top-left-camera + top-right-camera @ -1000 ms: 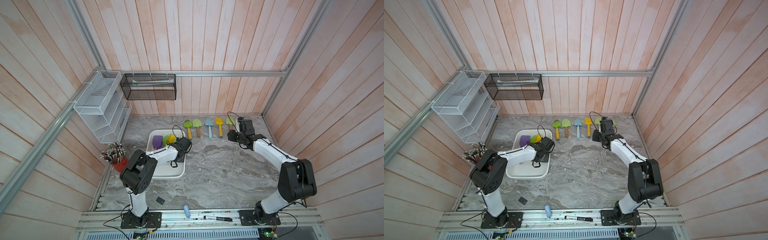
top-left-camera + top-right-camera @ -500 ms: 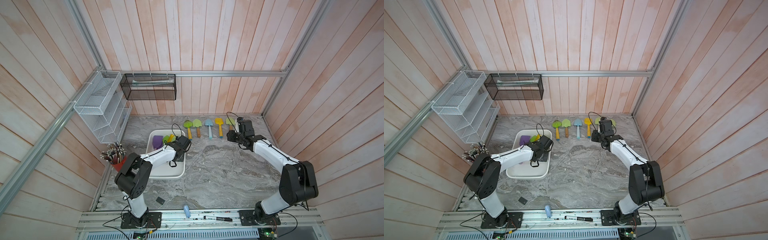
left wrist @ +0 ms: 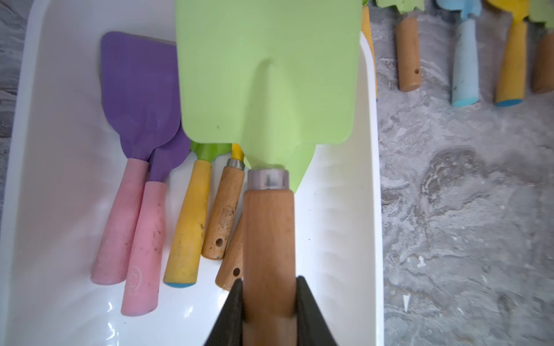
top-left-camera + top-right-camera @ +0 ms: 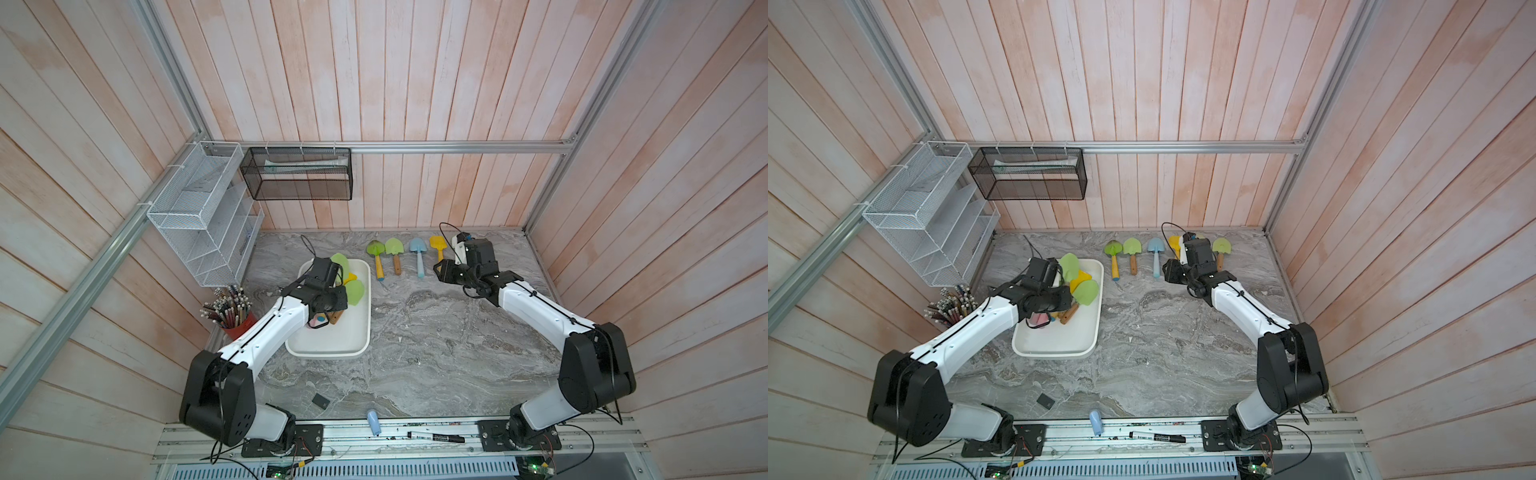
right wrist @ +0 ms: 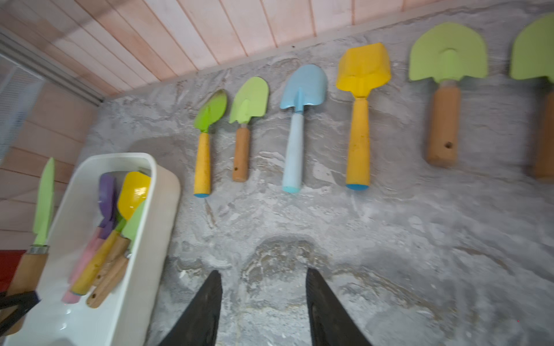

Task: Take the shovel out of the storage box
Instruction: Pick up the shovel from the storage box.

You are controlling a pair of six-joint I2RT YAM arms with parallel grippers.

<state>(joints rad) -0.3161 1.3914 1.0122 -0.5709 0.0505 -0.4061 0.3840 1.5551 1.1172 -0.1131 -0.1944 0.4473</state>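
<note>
My left gripper (image 3: 269,280) is shut on the wooden handle of a light green shovel (image 3: 269,75), held above the white storage box (image 3: 370,209). In both top views its blade (image 4: 341,261) (image 4: 1069,266) sticks out past the far end of the box (image 4: 328,353) (image 4: 1054,353). Several more shovels lie inside, among them purple ones with pink handles (image 3: 141,90). My right gripper (image 5: 263,274) is open and empty over bare table, to the right of the box (image 5: 156,227) and in front of the row of shovels (image 4: 440,268).
Several shovels lie in a row on the table by the back wall (image 5: 302,90). A red cup of pencils (image 4: 232,307) stands left of the box. A white wire rack (image 4: 199,216) and a black mesh basket (image 4: 297,174) hang on the walls. A marker (image 4: 434,437) lies on the front rail.
My left gripper has shifted left over the box with the green shovel in it, raising the blade above the others. The right arm has moved left and slightly up.
</note>
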